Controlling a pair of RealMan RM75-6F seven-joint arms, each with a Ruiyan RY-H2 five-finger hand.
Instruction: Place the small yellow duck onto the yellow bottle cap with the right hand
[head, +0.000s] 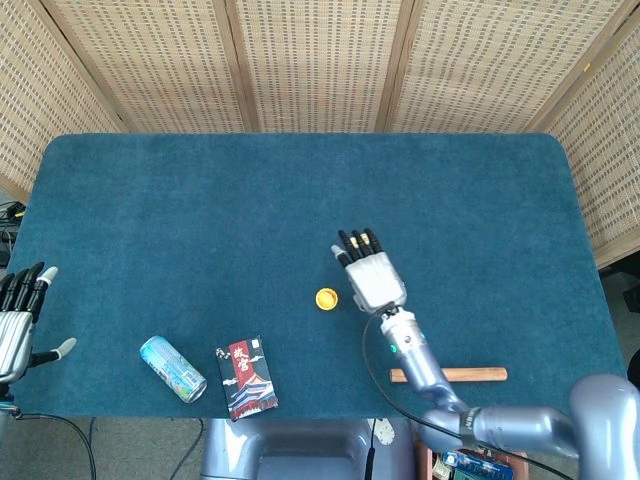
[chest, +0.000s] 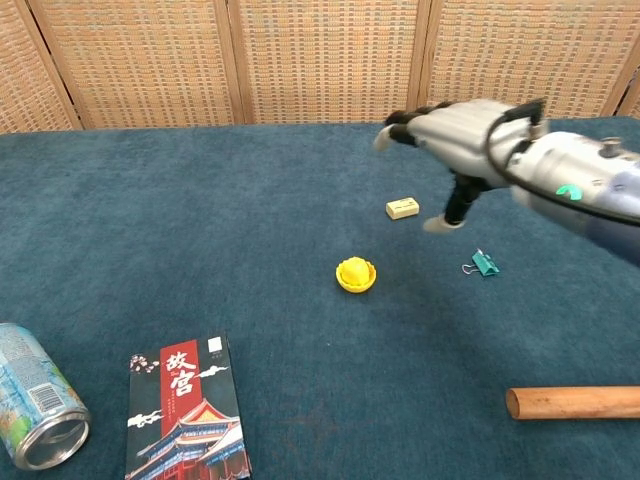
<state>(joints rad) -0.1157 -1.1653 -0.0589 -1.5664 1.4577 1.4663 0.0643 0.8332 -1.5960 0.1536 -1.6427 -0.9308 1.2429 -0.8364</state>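
The small yellow duck (chest: 356, 268) sits on top of the yellow bottle cap (chest: 355, 284) near the table's middle; from the head view the two show as one yellow disc (head: 327, 298). My right hand (chest: 462, 137) hovers above the table, up and to the right of them, fingers spread and empty. In the head view that right hand (head: 371, 273) lies just right of the cap, not touching it. My left hand (head: 16, 322) rests at the table's left edge, fingers apart, holding nothing.
A small beige block (chest: 403, 208) and a teal binder clip (chest: 484, 263) lie below the right hand. A wooden rod (chest: 575, 402) lies at the near right. A drink can (chest: 36, 410) on its side and a booklet (chest: 187, 405) are at the near left.
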